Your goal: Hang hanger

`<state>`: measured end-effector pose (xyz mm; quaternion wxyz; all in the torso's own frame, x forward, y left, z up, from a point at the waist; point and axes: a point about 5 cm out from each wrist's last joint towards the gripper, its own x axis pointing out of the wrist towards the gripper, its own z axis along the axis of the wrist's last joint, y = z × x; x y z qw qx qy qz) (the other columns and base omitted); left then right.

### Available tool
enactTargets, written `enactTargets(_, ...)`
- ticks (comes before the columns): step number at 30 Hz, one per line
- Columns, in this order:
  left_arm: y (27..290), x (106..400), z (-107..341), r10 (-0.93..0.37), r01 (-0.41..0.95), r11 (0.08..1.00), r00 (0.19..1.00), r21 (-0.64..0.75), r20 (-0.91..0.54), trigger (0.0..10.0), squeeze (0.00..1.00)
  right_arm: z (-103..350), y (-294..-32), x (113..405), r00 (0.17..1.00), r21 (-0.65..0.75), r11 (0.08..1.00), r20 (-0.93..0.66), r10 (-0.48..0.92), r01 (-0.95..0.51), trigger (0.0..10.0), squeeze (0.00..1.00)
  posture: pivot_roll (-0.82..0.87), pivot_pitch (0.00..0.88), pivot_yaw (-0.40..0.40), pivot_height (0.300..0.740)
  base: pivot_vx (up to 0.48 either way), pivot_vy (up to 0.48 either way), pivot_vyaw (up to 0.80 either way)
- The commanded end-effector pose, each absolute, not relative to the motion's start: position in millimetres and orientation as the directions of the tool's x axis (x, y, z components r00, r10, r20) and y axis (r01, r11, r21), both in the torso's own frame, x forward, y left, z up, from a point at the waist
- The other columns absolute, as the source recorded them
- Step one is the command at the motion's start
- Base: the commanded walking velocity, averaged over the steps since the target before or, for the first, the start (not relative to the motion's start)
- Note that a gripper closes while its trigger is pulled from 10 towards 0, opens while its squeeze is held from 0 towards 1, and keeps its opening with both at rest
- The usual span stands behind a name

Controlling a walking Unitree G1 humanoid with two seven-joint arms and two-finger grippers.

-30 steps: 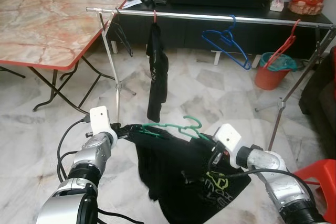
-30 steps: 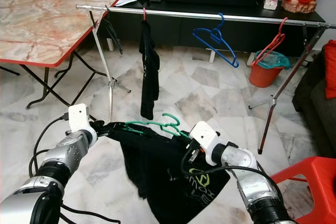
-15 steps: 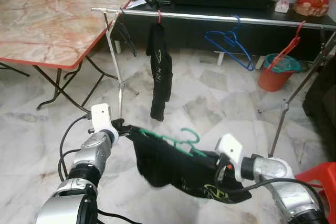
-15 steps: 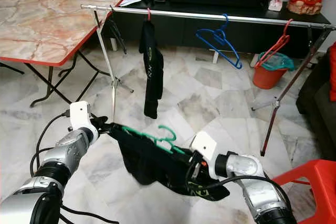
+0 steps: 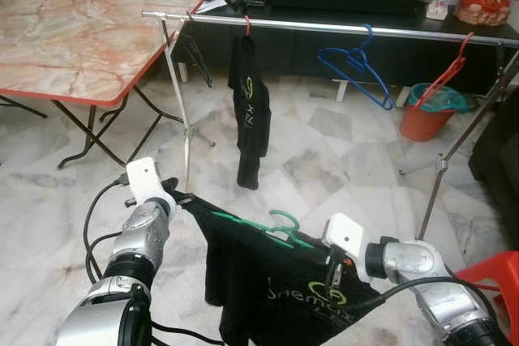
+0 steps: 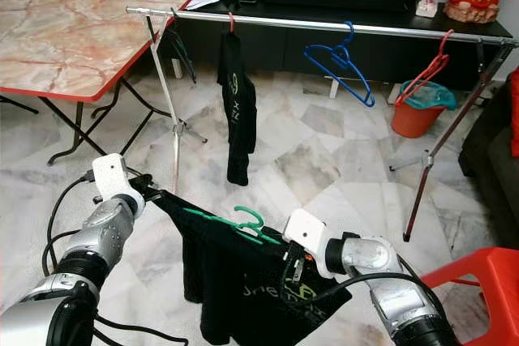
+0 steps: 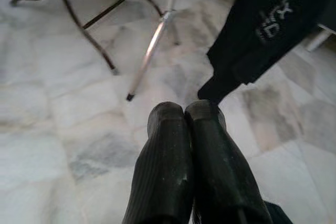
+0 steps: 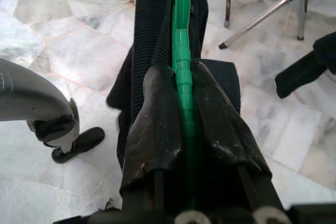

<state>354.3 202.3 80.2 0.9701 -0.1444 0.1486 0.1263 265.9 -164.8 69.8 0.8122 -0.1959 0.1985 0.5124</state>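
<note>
Both claws hold one load low in front of the robot. The right gripper (image 8: pixel 181 114) has its two black fingers pinched on the thin green plastic hanger (image 5: pixel 268 227), the green bar running straight between them, with cloth bunched against both fingers. The left gripper (image 7: pixel 184 116) has its fingers pressed together, and from the head views it seems to be nipping the far corner of the black T-shirt with yellow-green lettering (image 5: pixel 280 289), which drapes from the hanger and sags toward the pale marble floor (image 5: pixel 324 151).

As I read it, the step in hand is carrying the dressed hanger toward the long silver clothes rail (image 5: pixel 340 28), which stands well ahead and higher than the load. On that rail a dark garment on a red hanger (image 5: pixel 250 115), an empty blue hanger (image 5: pixel 357 70) and a red hanger (image 5: pixel 446 70) are hanging, with open bar between the dark garment and the blue one.

The next move likely calls for raising the green hook above the bar, then lowering it on. The left claw would need to let the cloth go so the shirt falls straight.
</note>
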Motion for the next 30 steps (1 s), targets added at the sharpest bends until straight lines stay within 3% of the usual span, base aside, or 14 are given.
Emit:
enactTargets(1,246,354,105,0.413,-0.453,0.865,0.887,-0.216,-0.208,0.0,0.00,56,-196,255,0.375,-0.082,0.429,-0.651,0.660,-0.899,0.0,0.00,-0.12,0.000,0.019,0.740,0.000,0.000,0.00)
enactTargets(8,256,347,96,0.481,-0.529,0.834,0.837,-0.160,-0.261,0.0,0.00,62,-198,252,0.378,-0.053,0.441,-0.615,0.692,-0.896,0.0,0.00,-0.11,0.000,0.019,0.740,0.000,0.000,0.00)
enactTargets(16,216,345,65,0.195,-0.300,0.936,0.878,-0.183,-0.438,0.0,0.00,97,-194,269,0.510,-0.022,0.541,-0.368,0.777,-0.841,0.0,0.00,-0.12,0.000,0.022,0.740,0.000,0.000,0.00)
enactTargets(23,188,348,64,-0.012,-0.096,0.968,0.905,-0.233,-0.425,0.0,0.00,102,-187,275,0.546,-0.005,0.570,-0.293,0.785,-0.822,0.0,0.00,-0.11,0.000,0.023,0.740,0.000,0.000,0.00)
enactTargets(30,157,350,72,-0.291,0.186,0.938,0.882,-0.293,-0.371,0.0,0.00,90,-182,299,0.763,0.050,0.781,-0.185,0.619,-0.622,0.0,0.00,-0.11,0.000,0.022,0.740,0.000,0.000,0.00)
